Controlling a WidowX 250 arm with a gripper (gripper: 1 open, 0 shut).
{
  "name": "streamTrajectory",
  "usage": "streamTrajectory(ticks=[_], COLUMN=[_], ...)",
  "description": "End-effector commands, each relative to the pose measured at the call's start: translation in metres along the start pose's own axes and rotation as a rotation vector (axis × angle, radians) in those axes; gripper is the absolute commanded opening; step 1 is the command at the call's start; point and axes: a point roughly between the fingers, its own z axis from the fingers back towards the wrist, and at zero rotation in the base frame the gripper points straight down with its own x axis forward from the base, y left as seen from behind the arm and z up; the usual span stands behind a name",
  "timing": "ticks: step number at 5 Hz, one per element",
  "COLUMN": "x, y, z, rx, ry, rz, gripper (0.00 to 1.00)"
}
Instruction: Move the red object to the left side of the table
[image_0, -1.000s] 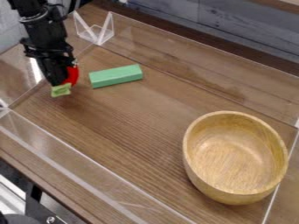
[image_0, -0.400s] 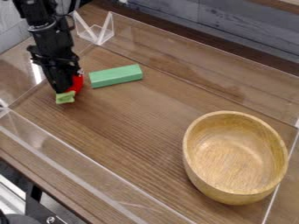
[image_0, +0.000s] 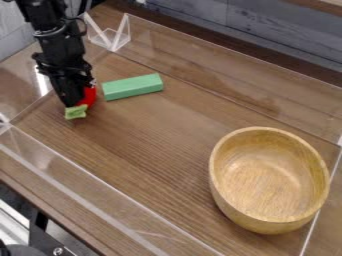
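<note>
The red object (image_0: 88, 97), a small strawberry-like toy with a light green leafy end pointing down toward the table, sits at the left part of the brown wood-grain table (image_0: 160, 140). My gripper (image_0: 75, 94) comes down from above and is shut on the red object, its black fingers covering much of the toy. The green tip touches or nearly touches the tabletop.
A flat green rectangular block (image_0: 132, 86) lies just right of the gripper. A large wooden bowl (image_0: 269, 177) stands at the right front. Low clear acrylic walls (image_0: 54, 165) border the table, with a clear angled piece (image_0: 114, 35) at the back left.
Over the last second the gripper carried the red object slightly right and down toward the tabletop. Since the nearer earlier frame nothing has visibly moved.
</note>
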Motion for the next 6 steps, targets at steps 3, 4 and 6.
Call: streamTrajectory(ticks=[3, 4, 6], x=[0.011, 0.011, 0.013], y=[-0.006, -0.009, -0.018], z=[0.016, 0.016, 0.02], rx=[0.025, 0.023, 0.016], ry=[-0.046, -0.047, -0.054], rz=[-0.017, -0.022, -0.034], gripper=[0.0, 0.0, 0.0])
